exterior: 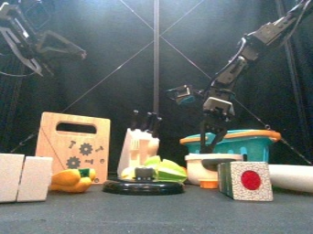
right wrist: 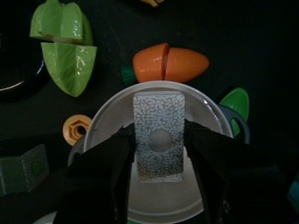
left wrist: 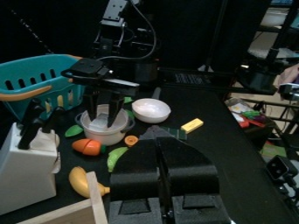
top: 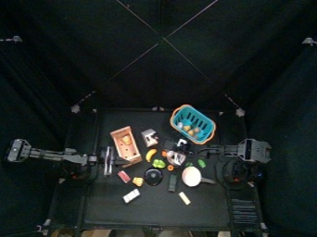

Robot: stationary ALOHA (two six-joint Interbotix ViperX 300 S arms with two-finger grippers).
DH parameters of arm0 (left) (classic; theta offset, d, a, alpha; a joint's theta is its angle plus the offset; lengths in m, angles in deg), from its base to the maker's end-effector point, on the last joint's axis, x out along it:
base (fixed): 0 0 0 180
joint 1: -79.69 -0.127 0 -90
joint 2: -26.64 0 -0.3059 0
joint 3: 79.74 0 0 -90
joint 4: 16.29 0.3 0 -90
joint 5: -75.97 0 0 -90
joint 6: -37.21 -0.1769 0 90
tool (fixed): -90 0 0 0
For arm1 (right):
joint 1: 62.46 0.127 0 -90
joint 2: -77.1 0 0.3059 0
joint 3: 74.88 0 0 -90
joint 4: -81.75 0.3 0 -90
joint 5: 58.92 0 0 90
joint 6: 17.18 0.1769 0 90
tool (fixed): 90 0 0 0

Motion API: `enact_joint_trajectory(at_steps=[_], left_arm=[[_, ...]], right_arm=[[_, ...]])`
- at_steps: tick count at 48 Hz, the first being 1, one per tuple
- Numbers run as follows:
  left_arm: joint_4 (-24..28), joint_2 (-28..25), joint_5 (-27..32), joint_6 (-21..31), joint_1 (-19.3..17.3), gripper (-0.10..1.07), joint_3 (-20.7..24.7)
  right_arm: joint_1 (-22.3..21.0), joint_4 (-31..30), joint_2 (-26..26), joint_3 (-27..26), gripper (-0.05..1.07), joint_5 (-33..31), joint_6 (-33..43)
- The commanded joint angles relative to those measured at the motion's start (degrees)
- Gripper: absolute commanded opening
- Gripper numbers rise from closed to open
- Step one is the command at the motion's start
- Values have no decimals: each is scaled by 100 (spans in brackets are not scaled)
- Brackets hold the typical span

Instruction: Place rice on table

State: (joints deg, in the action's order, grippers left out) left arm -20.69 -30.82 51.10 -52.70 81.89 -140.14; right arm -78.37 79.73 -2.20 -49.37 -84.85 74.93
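The flat matte-black counter (exterior: pixel 159 218) carries no rice on its bare front stretch, so the placing is not yet done. The rice, a grey-speckled rectangular packet (right wrist: pixel 162 136), lies flat inside the round white plastic bowl (right wrist: pixel 114 112), which stands on the counter just in front of the blue woven plastic basket (exterior: pixel 263 139), with an orange toy vegetable (right wrist: pixel 170 61) beside its rim. By my judgement I am at the very start of the pick: grasping, lifting out and setting down on open counter are all left to do.

My right jaws are released and spread wide, dipped into the bowl with one on each long side of the packet, so it sits between them. Whether either pad touches the packet's edge I cannot quite make out, but nothing is clamped. Above them my right arm (exterior: pixel 244 55) comes down steeply from the upper right, wrist bent so the jaws point almost straight down.

Farther off, my left arm (exterior: pixel 27 41) hangs high over the left side, well apart from the bowl. My left jaws are drawn together on nothing.
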Motion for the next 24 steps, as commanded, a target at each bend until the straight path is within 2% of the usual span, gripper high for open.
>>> enact_joint_trajectory(at_steps=[1, 13, 24], left_arm=[[26, -18, -62, 0, 9, 20, 44], [105, -9, -483, -18, 9, 20, -18], [255, -9, -1020, 9, 9, 20, -193]], right_arm=[[18, 18, -290, -193, 60, -62, 18], [396, 290, -694, -343, 60, -281, 26], [976, 589, -615, -519, 60, -185, 26]])
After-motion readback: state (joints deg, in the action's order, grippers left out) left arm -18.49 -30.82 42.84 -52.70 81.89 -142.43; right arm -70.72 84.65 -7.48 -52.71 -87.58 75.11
